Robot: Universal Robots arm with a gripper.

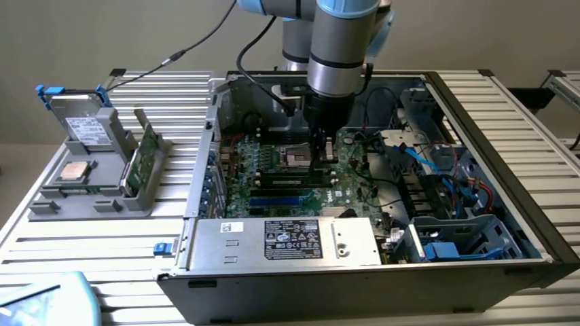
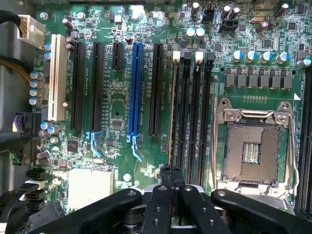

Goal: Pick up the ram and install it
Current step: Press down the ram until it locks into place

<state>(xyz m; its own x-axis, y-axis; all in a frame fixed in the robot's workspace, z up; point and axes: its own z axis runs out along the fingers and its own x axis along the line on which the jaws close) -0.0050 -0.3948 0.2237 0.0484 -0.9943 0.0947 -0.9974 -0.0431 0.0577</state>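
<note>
The gripper (image 2: 171, 183) has its jaws pinched together, tips just over the memory slots beside the socket (image 2: 253, 151). From the tips a thin strip runs edge-on along the slot farthest from the socket. I take this for the ram (image 2: 171, 117), though whether it is pinched or only pressed is unclear. It should handle light and stiff but fragile. Hold the long top edge mid-length, off the chips.
</note>
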